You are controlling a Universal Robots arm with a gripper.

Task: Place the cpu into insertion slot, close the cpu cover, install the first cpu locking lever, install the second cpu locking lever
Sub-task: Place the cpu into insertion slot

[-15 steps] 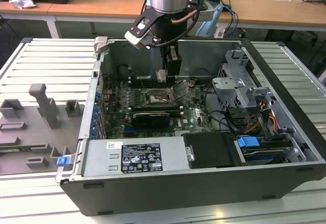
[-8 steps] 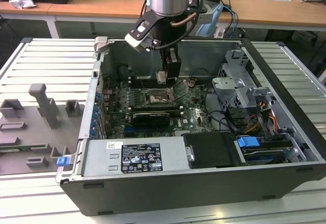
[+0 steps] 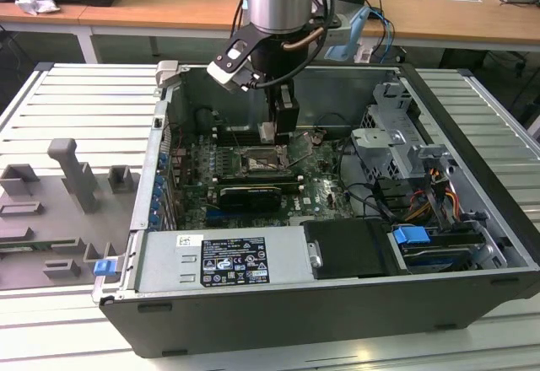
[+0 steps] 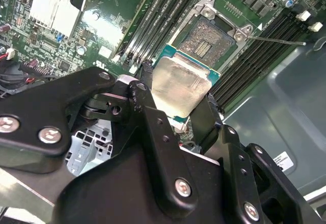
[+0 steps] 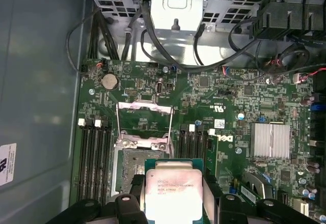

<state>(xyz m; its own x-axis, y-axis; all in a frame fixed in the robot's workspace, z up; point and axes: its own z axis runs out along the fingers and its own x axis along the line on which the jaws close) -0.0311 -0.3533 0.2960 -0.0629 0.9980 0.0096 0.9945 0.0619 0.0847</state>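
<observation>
My gripper [image 3: 281,128] is shut on the cpu [image 4: 179,85], a flat square chip with a pale metal top, held by its two opposite edges between the black fingers [image 4: 144,84]. The cpu [image 5: 173,189] hangs just above the board, partly over one side of the insertion slot [image 5: 130,165], whose dark recessed centre [image 4: 208,36] lies bare. The cpu cover [image 5: 145,106], a thin silver frame, stands swung open at the slot's far end. A thin lever rod [image 4: 277,40] sticks out beside the slot. In the exterior view the slot [image 3: 261,165] sits right below the gripper.
Black memory slots [image 5: 94,155] flank the socket on both sides. A long black graphics card [image 3: 246,196], a silver heatsink [image 5: 270,140], a drive cage with cables [image 3: 396,143] and the power supply [image 3: 224,261] fill the case. Grey fixtures [image 3: 76,177] stand on the table outside.
</observation>
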